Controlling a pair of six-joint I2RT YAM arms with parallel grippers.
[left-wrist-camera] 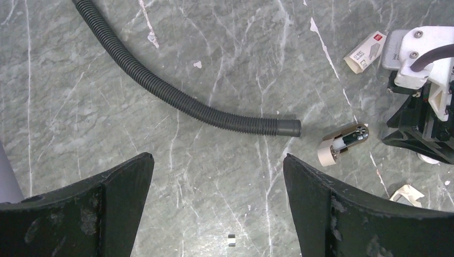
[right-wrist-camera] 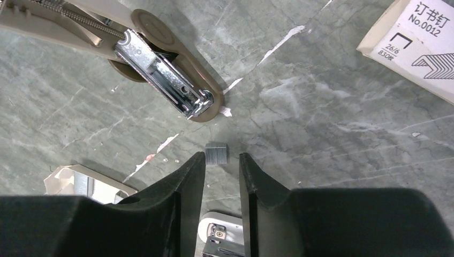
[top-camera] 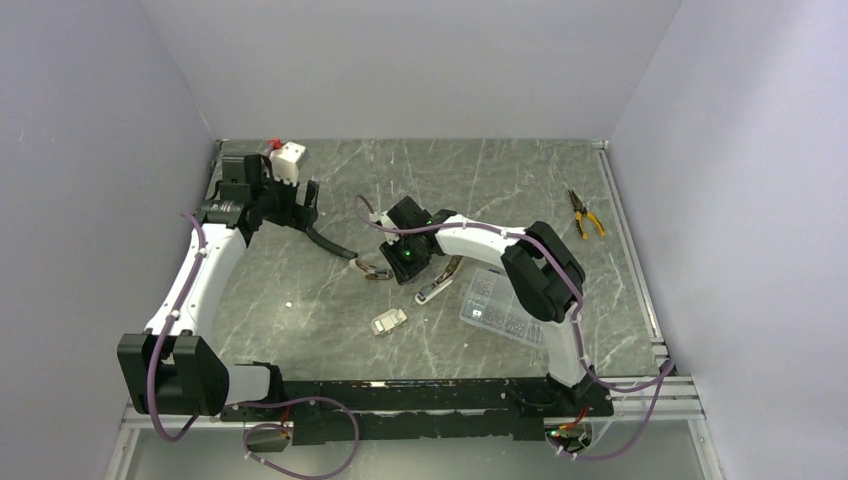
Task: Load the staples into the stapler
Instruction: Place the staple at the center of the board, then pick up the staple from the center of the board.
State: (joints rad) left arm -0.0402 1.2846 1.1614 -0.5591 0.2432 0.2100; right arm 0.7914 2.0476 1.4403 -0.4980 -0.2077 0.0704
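So far: the stapler lies swung open on the worktop, its silver channel bare and facing up; no staples show in it.
Stapler, place: mid-worktop, just ahead of the right gripper; in the right wrist view the spring-bearing top arm runs off to the upper left.
Staples: one short grey strip of staples lies flat on the worktop at the mouth of the right gripper, near the front end of the channel but apart from it.
Right side: the right gripper has its fingers narrowly parted and clamps nothing; whether they touch the strip cannot be told.
Left side: the left gripper is spread wide and empty, hanging over the black hose, away to the left of the stapler and farther back.
Carton: a white printed staple box lies near the stapler, apart from it.
Other items: black corrugated hose; small beige sleeve with metal inside, contents unclear; clear compartment box; yellow-handled pliers.
Done, by judgement: the stapler is open and a strip is out of its carton.
Left, by judgement: lifting the strip, seating it in the channel, closing the top arm.
Progress estimate: roughly midway; the seating, likely the fiddly part, is not yet done.
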